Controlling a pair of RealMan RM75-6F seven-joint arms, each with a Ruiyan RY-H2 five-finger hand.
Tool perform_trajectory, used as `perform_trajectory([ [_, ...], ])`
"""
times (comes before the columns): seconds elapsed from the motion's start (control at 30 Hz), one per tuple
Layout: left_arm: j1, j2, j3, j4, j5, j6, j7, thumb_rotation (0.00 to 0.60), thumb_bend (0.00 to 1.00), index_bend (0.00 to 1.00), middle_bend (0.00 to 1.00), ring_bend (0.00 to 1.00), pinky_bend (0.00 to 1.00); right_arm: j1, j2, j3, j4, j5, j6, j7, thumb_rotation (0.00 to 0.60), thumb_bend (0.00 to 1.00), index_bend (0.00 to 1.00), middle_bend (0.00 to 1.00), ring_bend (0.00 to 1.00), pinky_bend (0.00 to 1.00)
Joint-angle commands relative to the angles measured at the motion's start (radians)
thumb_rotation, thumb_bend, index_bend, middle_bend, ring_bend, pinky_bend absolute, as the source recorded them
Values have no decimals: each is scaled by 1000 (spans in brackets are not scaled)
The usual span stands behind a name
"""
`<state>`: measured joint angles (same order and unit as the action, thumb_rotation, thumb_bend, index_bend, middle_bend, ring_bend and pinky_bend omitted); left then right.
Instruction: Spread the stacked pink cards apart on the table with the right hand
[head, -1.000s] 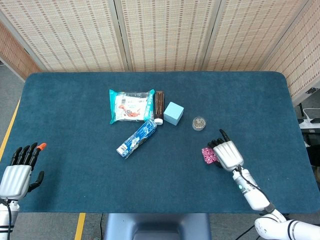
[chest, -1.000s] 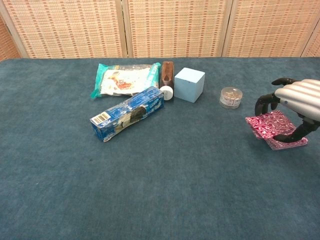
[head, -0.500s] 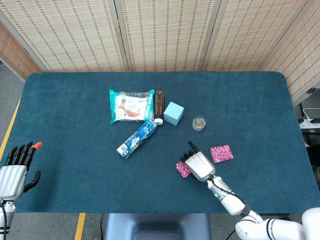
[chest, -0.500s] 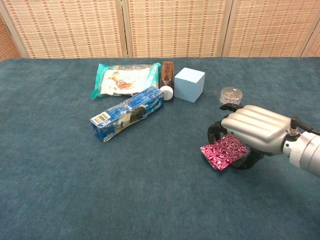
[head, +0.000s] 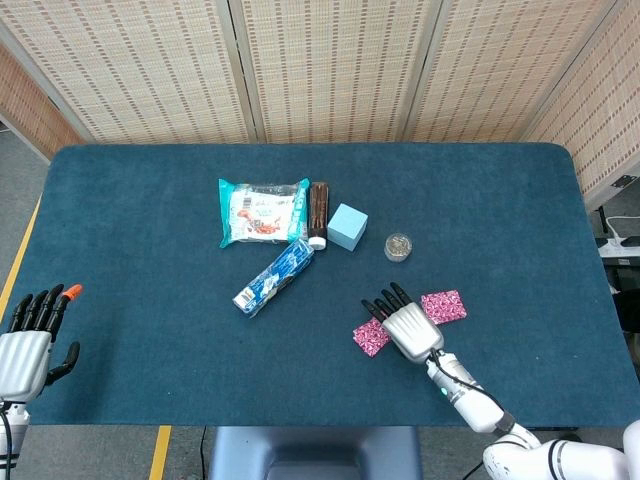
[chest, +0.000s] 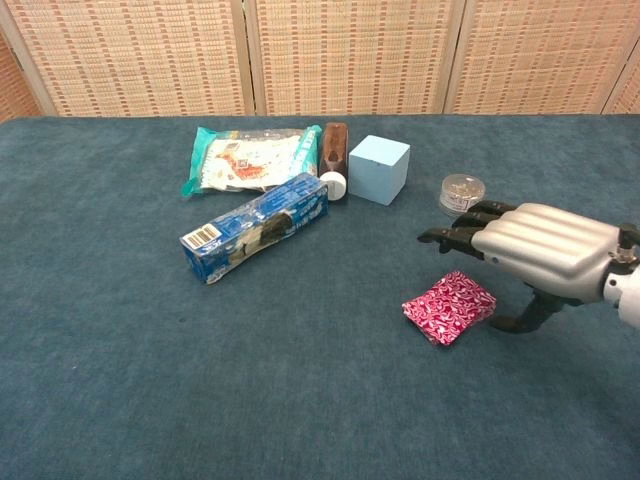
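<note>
Two pink patterned cards lie apart on the blue table (head: 520, 230). One pink card (head: 369, 337) (chest: 449, 306) sits just left of my right hand (head: 405, 322) (chest: 535, 250). The second pink card (head: 443, 305) lies to the hand's right; the chest view hides it behind the hand. My right hand holds nothing, and its fingers stretch out flat and forward just above the table, beside the left card. My left hand (head: 30, 340) hovers above the table's near left corner, fingers straight and empty, far from the cards.
Farther back stand a small round jar (head: 398, 245) (chest: 462, 193), a light blue box (head: 347, 226) (chest: 379, 168), a brown bottle (head: 318, 210), a snack bag (head: 262, 211) and a blue tube pack (head: 275, 277) (chest: 255, 227).
My right hand dragged the top card leftward off the stack, leaving the other behind. It has now straightened its fingers, let go of that card and shifted slightly right.
</note>
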<state>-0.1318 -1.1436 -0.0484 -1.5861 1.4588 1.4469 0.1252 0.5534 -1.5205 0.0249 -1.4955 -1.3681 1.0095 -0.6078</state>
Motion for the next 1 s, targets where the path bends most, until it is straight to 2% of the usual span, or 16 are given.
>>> perform_trajectory([
  [0.03, 0, 3, -1, -6, 1, 2, 2, 600, 437, 0, 0, 0, 0, -17, 41, 8, -14, 20, 25, 11, 600, 180, 0, 155, 77, 0],
  [0.2, -3, 1, 1, -9, 0, -5, 17, 600, 436, 0, 0, 0, 0, -43, 78, 26, 36, 56, 58, 43, 600, 180, 0, 156, 49, 0],
  [0.33, -10, -6, 2, -14, -4, -20, 41, 600, 432, 0, 0, 0, 0, -37, 86, 30, 121, 82, 8, 120, 600, 181, 0, 155, 23, 0],
  [0.5, -9, -9, 5, -19, -5, -20, 57, 600, 433, 0, 0, 0, 0, -35, 86, 13, 192, 57, -17, 183, 600, 180, 5, 155, 2, 0],
  [0.6, -10, -12, 4, -18, -8, -22, 63, 600, 433, 0, 0, 0, 0, -37, 85, 7, 222, 44, -19, 216, 600, 180, 60, 156, 0, 0],
  [0.8, -13, -15, 5, -17, -10, -30, 69, 600, 433, 0, 0, 0, 0, -37, 78, -4, 250, 31, -29, 235, 600, 180, 91, 157, 0, 0],
  [1.0, -12, -16, 6, -18, -11, -29, 72, 600, 433, 0, 0, 0, 0, -31, 65, -8, 272, 15, -38, 243, 600, 180, 211, 152, 0, 0],
])
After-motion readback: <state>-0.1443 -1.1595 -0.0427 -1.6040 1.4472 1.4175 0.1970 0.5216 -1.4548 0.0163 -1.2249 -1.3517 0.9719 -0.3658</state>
